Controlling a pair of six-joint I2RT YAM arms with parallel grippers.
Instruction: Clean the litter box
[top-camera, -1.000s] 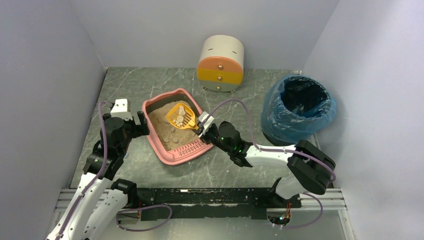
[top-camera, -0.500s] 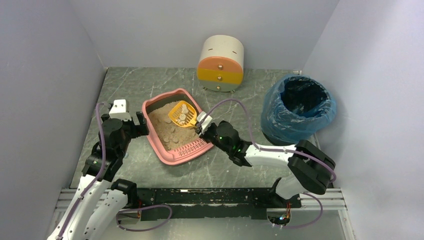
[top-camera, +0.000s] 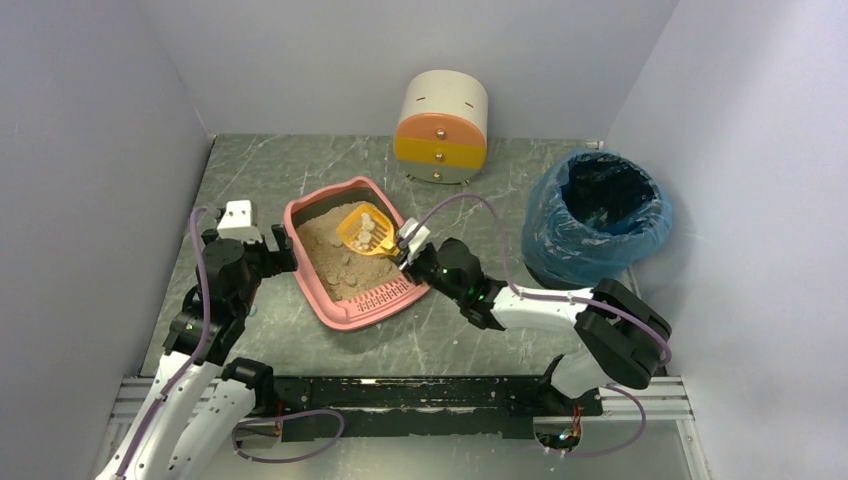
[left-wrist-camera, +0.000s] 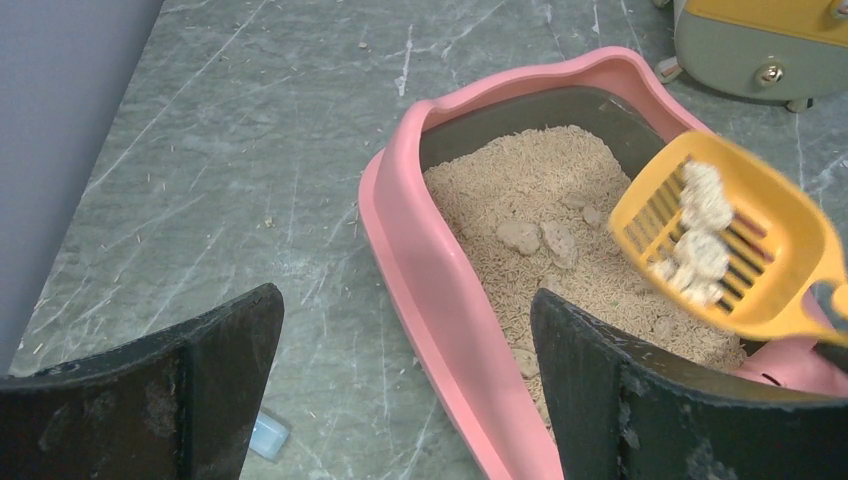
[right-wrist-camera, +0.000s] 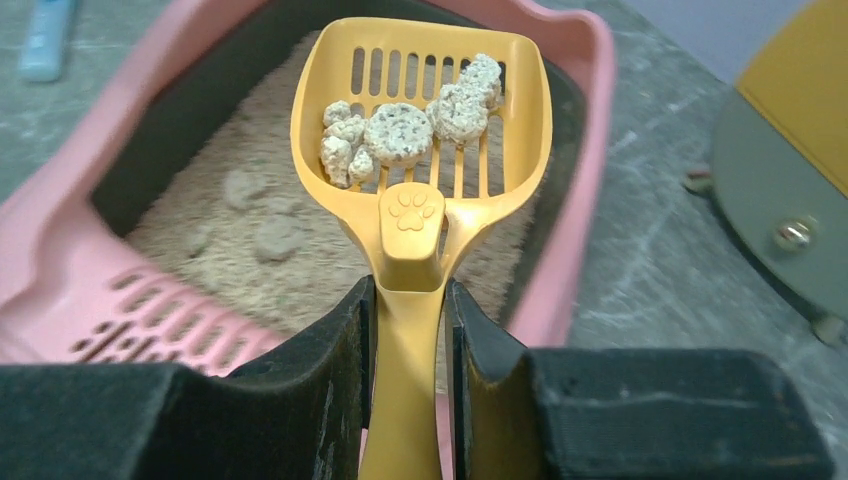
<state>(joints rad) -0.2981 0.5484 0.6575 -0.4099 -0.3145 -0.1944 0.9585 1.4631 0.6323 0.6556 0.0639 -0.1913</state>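
Litter box (top-camera: 372, 305), a shallow pink plastic rectangular tray with rounded corners, a slotted ledge at its near end and beige sandy litter (left-wrist-camera: 520, 185) inside, sits askew on the grey marbled table (top-camera: 300, 165), a little left of the middle and clear of every edge. The right gripper (top-camera: 408, 247) reaches in over the box's right rim, its black fingers (right-wrist-camera: 340, 380) clamped together on the handle of a yellow-orange slotted plastic scoop (right-wrist-camera: 420, 120) with a paw print on its neck. The scoop is held above the litter in the far right part of the box, and several pale grey-white clumps (right-wrist-camera: 400, 135) lie in its bowl. A few flattened lumps show in the litter below. The left gripper (top-camera: 283, 245) hovers just beside the box's left rim, jaws spread wide apart, holding nothing. A cream-and-orange round drawer unit (top-camera: 441, 127) stands at the table's far edge; a round bin (top-camera: 597, 215) with a blue liner stands against the right edge
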